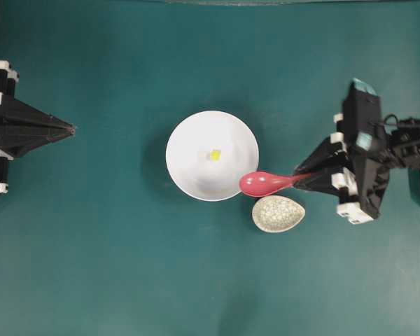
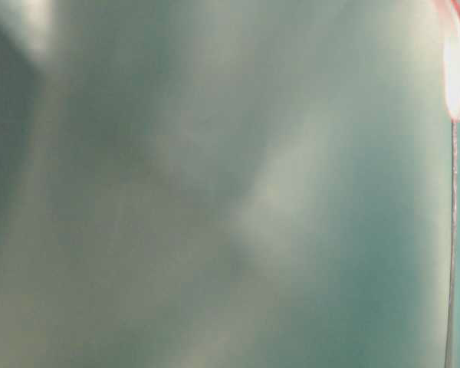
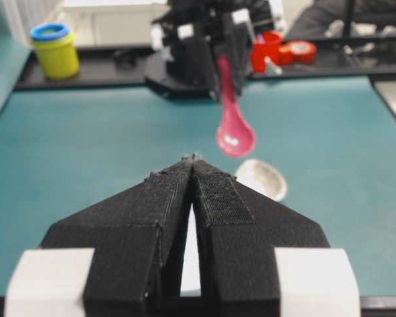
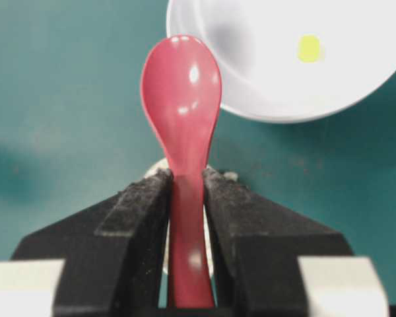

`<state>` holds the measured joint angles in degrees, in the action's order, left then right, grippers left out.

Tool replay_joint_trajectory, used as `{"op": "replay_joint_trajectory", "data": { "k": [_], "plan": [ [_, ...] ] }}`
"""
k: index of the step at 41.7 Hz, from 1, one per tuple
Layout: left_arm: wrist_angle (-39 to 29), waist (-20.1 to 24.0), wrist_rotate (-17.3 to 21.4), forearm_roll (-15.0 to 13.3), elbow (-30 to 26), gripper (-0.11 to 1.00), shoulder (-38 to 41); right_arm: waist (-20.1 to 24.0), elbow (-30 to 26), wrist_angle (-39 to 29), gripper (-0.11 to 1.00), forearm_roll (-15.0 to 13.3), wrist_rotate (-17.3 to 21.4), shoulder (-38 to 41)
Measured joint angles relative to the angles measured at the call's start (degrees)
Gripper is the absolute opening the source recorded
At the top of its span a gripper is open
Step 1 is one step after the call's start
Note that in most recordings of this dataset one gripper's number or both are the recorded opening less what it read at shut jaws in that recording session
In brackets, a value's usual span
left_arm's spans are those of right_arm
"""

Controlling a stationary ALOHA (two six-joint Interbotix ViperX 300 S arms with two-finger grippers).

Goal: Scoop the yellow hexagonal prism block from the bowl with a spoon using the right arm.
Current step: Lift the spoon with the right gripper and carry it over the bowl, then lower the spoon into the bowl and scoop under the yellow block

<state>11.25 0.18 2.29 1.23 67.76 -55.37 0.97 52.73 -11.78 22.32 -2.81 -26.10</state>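
Observation:
The white bowl (image 1: 189, 175) stands at the table's middle, and the tiny yellow hexagonal prism block (image 1: 215, 155) lies inside it near the centre. My right gripper (image 1: 299, 183) is shut on the handle of the pinkish-red spoon (image 1: 262, 183). The spoon's scoop points left and hangs at the bowl's lower-right rim. In the right wrist view the spoon (image 4: 181, 99) sticks out from between the fingers of the right gripper (image 4: 187, 175), with the bowl (image 4: 251, 109) and the block (image 4: 309, 48) beyond it to the right. My left gripper (image 1: 71, 129) is shut and holds nothing, far to the left.
A small speckled beige dish (image 1: 278, 213) sits just below the spoon, close to the bowl's right side. In the left wrist view a yellow tub with a blue lid (image 3: 55, 49) and red items (image 3: 277, 51) stand beyond the table's far edge. The table-level view is a blur.

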Motion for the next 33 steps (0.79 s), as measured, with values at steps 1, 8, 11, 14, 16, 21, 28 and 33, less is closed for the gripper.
{"op": "replay_joint_trajectory", "data": {
  "k": [1, 8, 11, 14, 16, 21, 28, 33],
  "plan": [
    [0.0, -0.09, -0.09, 0.0, 0.0, 0.0, 0.0, -0.53, -0.7, -1.23, 0.23, 0.0, 0.09, 0.26],
    [-0.53, -0.09, -0.09, 0.0, 0.0, 0.0, -0.18, -4.83, -6.86, -10.72, 0.23, -0.09, 0.44, 3.69],
    [-0.88, 0.0, -0.09, 0.0, 0.0, 0.0, -0.09, -6.86, -9.84, -15.12, 0.23, -0.09, 0.53, 5.89],
    [-1.05, 0.0, -0.09, 0.0, 0.0, 0.0, -0.18, -8.53, -13.18, -19.78, 0.23, -0.18, 0.44, 8.44],
    [-1.14, 0.0, -0.09, 0.0, 0.0, 0.0, -0.18, -9.32, -15.12, -22.68, 0.23, -0.26, 0.35, 10.11],
    [-1.23, 0.0, -0.62, 0.0, 0.0, 0.0, -0.18, -11.43, -20.74, -30.32, 0.23, -0.35, 0.35, 14.77],
    [-1.67, 0.0, -0.79, 0.0, -0.09, 0.0, -0.18, -13.01, -28.13, -40.08, 0.23, -1.14, 0.44, 20.65],
    [-2.02, 0.0, -0.79, 0.0, 0.0, 0.0, -0.18, -13.1, -32.61, -45.7, 0.23, -2.46, 0.7, 24.08]
  ]
}}
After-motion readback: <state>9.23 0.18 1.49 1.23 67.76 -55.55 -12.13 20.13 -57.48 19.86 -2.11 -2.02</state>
